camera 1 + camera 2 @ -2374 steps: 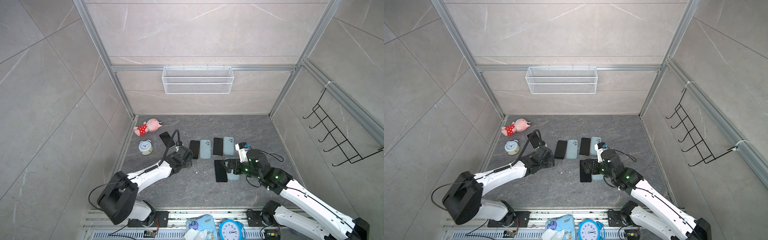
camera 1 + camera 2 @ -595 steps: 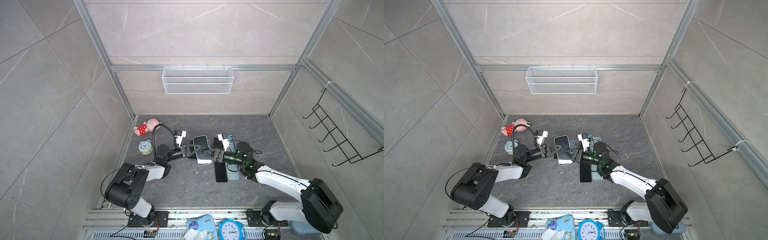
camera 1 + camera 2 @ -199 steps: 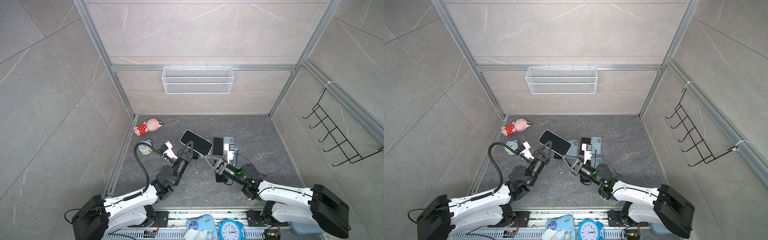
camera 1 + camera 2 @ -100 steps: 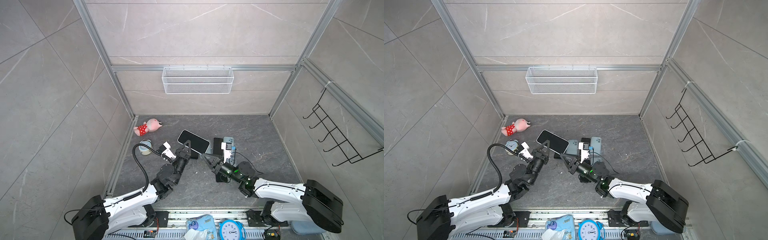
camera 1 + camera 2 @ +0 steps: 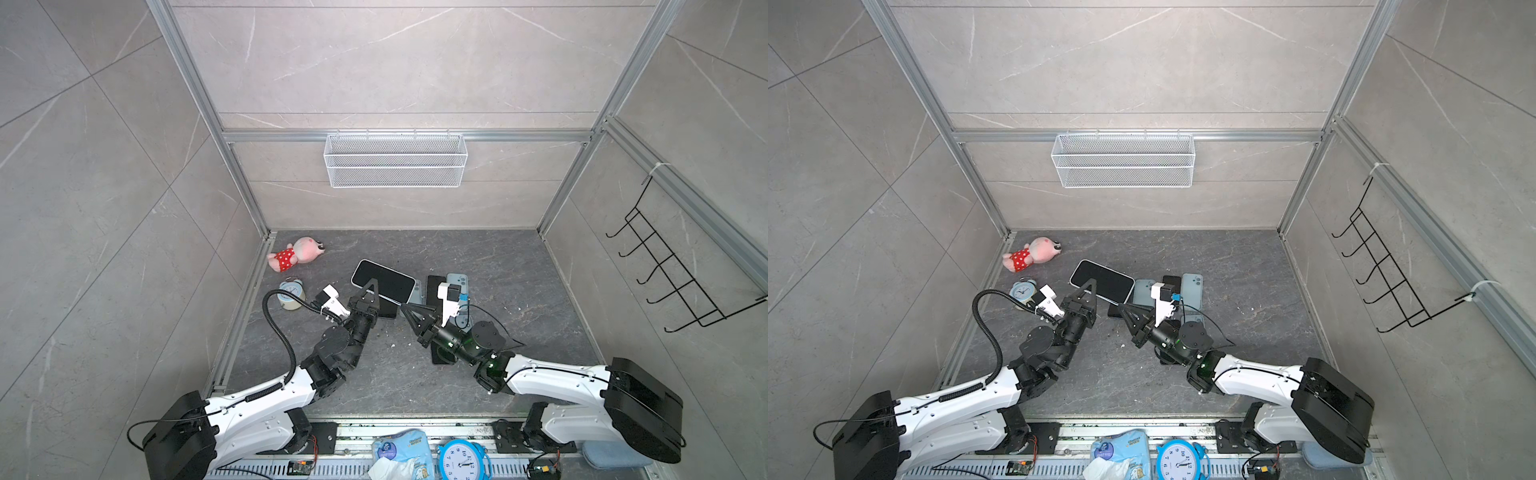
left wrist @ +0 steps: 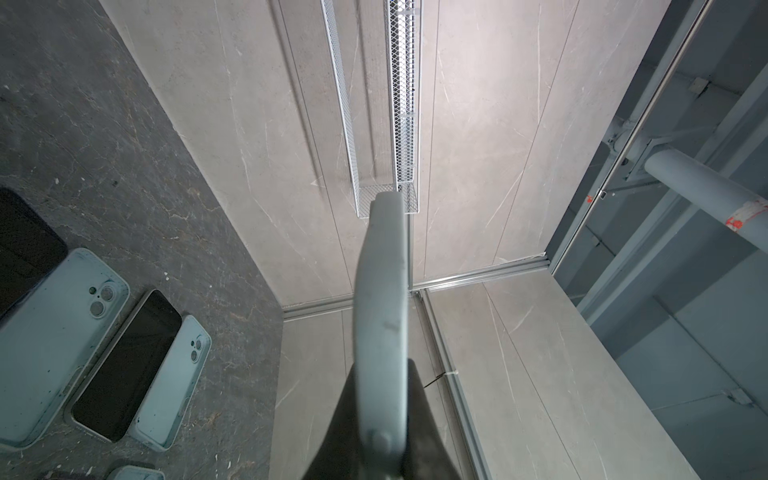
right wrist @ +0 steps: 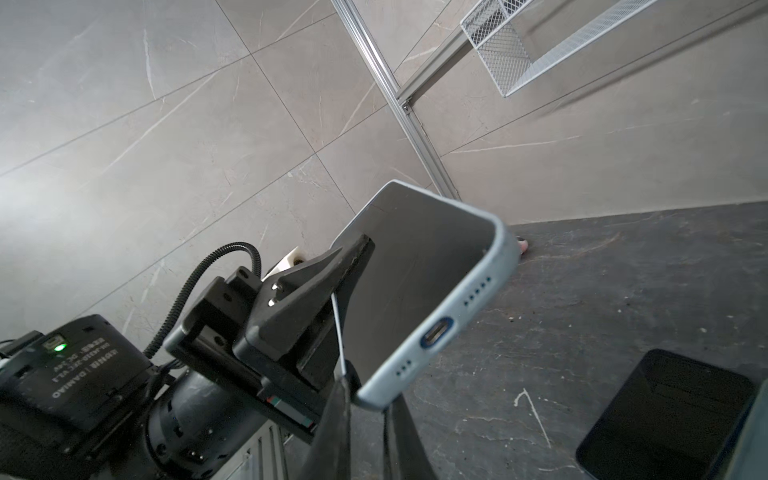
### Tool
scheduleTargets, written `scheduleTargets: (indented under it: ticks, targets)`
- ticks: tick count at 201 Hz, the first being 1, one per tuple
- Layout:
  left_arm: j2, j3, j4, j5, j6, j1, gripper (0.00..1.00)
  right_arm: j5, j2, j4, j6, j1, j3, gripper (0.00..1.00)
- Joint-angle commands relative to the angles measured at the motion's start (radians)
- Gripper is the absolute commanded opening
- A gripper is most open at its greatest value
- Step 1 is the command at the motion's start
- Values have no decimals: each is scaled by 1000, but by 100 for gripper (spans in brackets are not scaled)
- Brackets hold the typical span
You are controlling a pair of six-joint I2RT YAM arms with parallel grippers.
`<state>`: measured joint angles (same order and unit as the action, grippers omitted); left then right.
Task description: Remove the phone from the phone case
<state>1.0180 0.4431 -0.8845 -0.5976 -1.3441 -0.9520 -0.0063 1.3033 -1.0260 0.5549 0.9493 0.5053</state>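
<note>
A phone (image 5: 384, 281) (image 5: 1102, 282) with a dark screen sits in a light blue phone case (image 7: 469, 307) and is held above the floor, tilted. My left gripper (image 5: 371, 287) (image 5: 1090, 289) is shut on it across the screen and back, and the case's edge (image 6: 380, 311) runs out between its fingers. One left finger (image 7: 332, 270) lies on the screen. My right gripper (image 5: 404, 307) (image 5: 1122, 306) (image 7: 368, 411) is shut on the case's near corner, beside the charging port.
Several bare dark phones (image 6: 124, 365) (image 7: 665, 411) and empty light blue cases (image 5: 457, 286) (image 6: 54, 340) lie on the dark floor under the arms. A pink plush toy (image 5: 297, 253) and a small clock (image 5: 291, 293) lie at the left. A wire basket (image 5: 395, 160) hangs on the back wall.
The cased phone and both grippers have moved higher above the floor. The right gripper's tip has moved up against the phone's near corner. Neither gripper has opened.
</note>
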Motion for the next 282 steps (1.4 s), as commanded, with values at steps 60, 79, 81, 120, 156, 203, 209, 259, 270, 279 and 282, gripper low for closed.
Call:
scheduleTargets:
  ticks: [60,79,81,120,156,203,209,259,270,279,282]
  targets:
    - [9,86,-110,217,-23,-63,0,200,155,190,-219,0,14,0]
    - [-19,58,-98,187,-14,-63,0,207,72,138,-193,0,-58,0]
    - [-23,55,-97,185,-9,-63,0,207,61,139,-191,0,-66,0]
    - [-105,33,-41,144,60,-62,0,98,-176,155,-132,0,-178,54]
    - [-98,7,-93,130,85,-61,0,-92,-251,74,24,1,-190,70]
    - [-83,1,-146,130,112,-61,0,-185,-242,-45,173,4,-175,79]
    - [-79,1,-156,130,115,-61,0,-189,-235,-51,182,5,-168,79]
    - [-42,-4,-202,130,108,-62,0,-172,-181,-96,221,4,-132,73]
    - [-39,-4,-203,129,108,-63,0,-167,-176,-103,229,5,-127,71]
    - [-38,-3,-208,132,110,-63,0,-159,-173,-107,233,3,-126,69]
    - [-36,-3,-211,132,111,-62,0,-154,-174,-108,234,3,-126,68]
